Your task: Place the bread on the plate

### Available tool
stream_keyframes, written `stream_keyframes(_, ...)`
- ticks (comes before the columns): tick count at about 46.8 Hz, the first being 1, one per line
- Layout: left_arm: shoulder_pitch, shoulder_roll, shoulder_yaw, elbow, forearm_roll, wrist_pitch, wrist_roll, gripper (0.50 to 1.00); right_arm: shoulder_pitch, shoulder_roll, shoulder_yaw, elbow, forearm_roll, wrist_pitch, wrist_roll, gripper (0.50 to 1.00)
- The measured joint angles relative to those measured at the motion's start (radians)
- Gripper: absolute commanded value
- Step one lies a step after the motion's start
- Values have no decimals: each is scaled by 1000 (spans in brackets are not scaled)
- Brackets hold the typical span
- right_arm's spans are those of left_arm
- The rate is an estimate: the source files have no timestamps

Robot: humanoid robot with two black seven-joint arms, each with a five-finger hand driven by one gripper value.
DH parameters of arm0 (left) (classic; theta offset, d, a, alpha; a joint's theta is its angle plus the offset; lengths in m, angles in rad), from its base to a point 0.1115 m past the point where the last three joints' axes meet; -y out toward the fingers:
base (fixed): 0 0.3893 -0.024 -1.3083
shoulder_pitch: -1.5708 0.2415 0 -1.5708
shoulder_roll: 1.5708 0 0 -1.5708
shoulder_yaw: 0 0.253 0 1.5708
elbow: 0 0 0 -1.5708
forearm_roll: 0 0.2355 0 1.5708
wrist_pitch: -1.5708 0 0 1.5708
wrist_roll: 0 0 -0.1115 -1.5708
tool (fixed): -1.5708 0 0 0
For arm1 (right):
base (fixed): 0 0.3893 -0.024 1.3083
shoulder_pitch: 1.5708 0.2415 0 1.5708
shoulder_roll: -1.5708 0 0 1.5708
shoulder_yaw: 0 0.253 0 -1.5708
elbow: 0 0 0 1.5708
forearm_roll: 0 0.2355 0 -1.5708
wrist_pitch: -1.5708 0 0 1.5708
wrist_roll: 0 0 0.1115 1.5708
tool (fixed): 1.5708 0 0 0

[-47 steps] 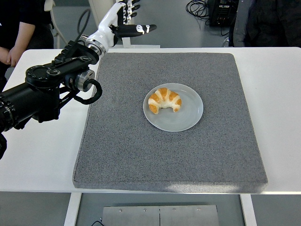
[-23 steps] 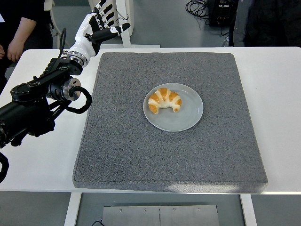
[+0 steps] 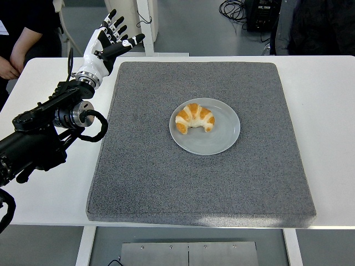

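Head view: the bread [image 3: 194, 118] sits on the grey plate [image 3: 219, 142], just right of frame centre, on the grey mat [image 3: 166, 183] over the white table [image 3: 327, 111]. Upper left, the left hand [image 3: 104, 45] is raised, fingers [image 3: 112, 21] spread wide, holding nothing. A person's hand [image 3: 8, 67] shows at the far left edge.

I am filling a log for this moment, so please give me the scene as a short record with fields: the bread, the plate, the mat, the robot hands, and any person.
bread: croissant-shaped roll, lying on the plate
plate: grey plate, near the middle of the mat
mat: grey mat, covering most of the white table
left hand: left hand, fingers spread, holding nothing, raised over the table's far left corner
right hand: not in view
person: a hand at the top left
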State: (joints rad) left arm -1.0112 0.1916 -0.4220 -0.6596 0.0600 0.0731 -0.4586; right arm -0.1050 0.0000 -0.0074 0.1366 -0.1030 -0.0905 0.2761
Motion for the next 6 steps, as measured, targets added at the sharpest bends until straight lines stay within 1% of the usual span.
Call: stream_keyframes(6,0,0,0,0,1,0,-1,977,0,0,0,0,0,0,0,1000)
